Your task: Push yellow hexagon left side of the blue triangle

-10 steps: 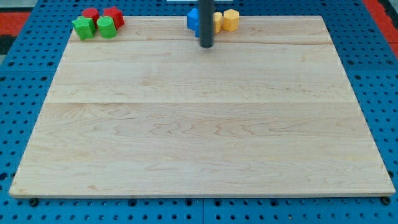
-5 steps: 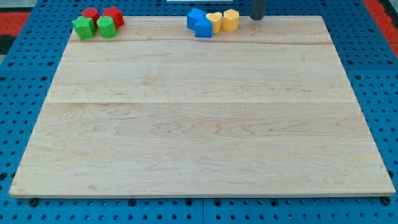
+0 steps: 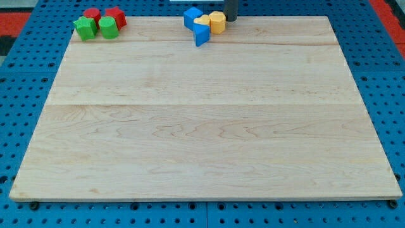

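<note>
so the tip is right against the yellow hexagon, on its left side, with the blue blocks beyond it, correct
Not quite: my tip is on the view's right side of the yellow hexagon, not its left. The camera view shows it close against that block at the top edge of the wooden board. The rest holds: the blue blocks lie beyond the hexagon, towards the view's left.

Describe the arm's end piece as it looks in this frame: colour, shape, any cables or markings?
Only a short stub of my tip shows at the view's top edge: a dark grey, nearly black straight rod with a plain matte surface and a blunt lower end. No cables, labels or markings are visible on it. The rest of the arm is cut off above the frame.
</note>
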You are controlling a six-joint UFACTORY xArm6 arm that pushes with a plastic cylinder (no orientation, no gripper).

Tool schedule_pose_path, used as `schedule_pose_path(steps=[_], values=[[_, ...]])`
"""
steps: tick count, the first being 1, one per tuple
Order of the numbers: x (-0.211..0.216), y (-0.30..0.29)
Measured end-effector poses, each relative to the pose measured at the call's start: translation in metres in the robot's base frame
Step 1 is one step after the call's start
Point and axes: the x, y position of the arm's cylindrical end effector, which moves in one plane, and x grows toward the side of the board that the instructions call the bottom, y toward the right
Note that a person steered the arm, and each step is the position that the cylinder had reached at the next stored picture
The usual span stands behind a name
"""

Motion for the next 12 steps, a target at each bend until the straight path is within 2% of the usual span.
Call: schedule_pose_path(steps=[3,5,7,10,11,12], values=[[0.0,-0.046],[0.0,-0.033],[-0.001,-0.085],[0.0,-0.102],[0.0,-0.145],[0.0,-0.16]])
